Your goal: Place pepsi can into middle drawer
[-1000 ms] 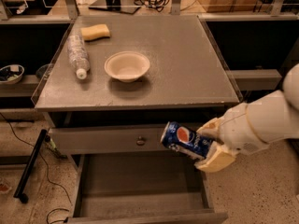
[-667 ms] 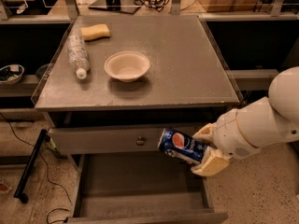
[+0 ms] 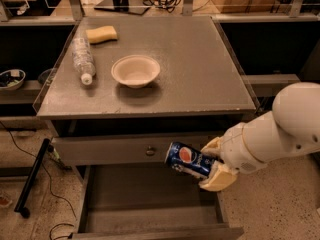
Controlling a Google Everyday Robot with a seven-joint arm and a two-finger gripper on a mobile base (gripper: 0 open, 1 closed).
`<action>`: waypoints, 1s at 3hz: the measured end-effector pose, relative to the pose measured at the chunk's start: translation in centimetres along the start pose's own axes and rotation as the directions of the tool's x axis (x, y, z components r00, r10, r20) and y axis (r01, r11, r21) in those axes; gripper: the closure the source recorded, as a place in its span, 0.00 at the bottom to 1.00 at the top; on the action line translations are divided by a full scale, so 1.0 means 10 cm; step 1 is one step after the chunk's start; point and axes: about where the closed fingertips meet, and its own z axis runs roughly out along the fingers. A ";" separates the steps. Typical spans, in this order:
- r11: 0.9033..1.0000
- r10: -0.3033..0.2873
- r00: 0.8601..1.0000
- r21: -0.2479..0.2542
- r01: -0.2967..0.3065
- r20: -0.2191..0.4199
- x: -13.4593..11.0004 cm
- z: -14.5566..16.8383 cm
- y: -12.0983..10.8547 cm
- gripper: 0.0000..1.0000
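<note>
Now, bench (image 3: 200, 79): on its grey top lie a clear plastic bottle (image 3: 81, 59) on its side, a yellow sponge (image 3: 102, 34) and an empty white round bowl (image 3: 135, 70).
Middle drawer (image 3: 145, 204): wide, grey, pulled open, floor bare.
Pepsi can (image 3: 187, 159): blue aluminium, long axis roughly left-right, over the drawer's rear right.
Hand (image 3: 209, 163): my beige two-finger hand clamps the can's right end, with the drawer floor below it.
</note>
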 end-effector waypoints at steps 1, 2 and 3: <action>1.000 -0.007 1.000 0.001 0.007 -0.013 0.11 0.46 -0.08 1.00; 1.000 -0.007 1.000 0.001 0.007 -0.013 0.11 0.46 -0.08 1.00; 1.000 -0.002 1.000 -0.021 0.002 -0.017 0.13 0.63 -0.01 1.00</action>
